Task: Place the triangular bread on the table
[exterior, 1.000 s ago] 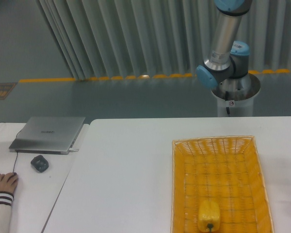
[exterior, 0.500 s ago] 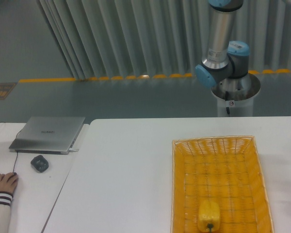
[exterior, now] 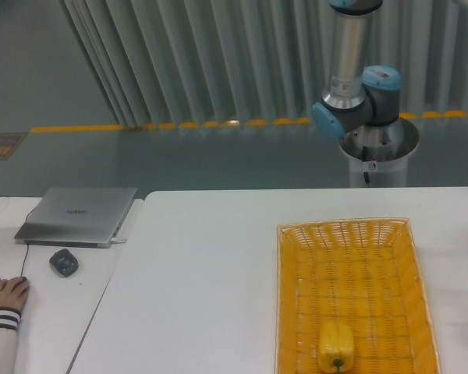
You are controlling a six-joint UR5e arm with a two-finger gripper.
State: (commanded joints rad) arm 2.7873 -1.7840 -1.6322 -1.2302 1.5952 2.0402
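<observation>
Jaws cannot be judged at all, since the gripper lies outside the picture; only the grey and light-blue arm [exterior: 351, 86] is seen, rising from its pedestal beyond the far edge of the table and running out of the top of the frame. No triangular bread is seen anywhere either: not on the large plain white table [exterior: 203, 280], and not in the yellow wicker basket [exterior: 347, 292] that stands toward the table's right side. It may be held above the frame, but this cannot be told.

A wedge of crusty pastry is judged to be light, stiff in the crust yet easily crushed, and somewhat slick where glossy; it is best taken across its broad flat faces near the thick end, with gentle pressure, and not by the thin tip.

Inside the basket, near its front edge, a yellow bell pepper [exterior: 336, 346] is lying with its green stem toward the camera. Bare white surface is left between the basket and the table's left edge. On the narrower white desk alongside, a closed grey laptop [exterior: 78, 215] and a dark mouse [exterior: 63, 262] are placed, and a person's hand [exterior: 8, 294] is resting at the near left corner.
</observation>
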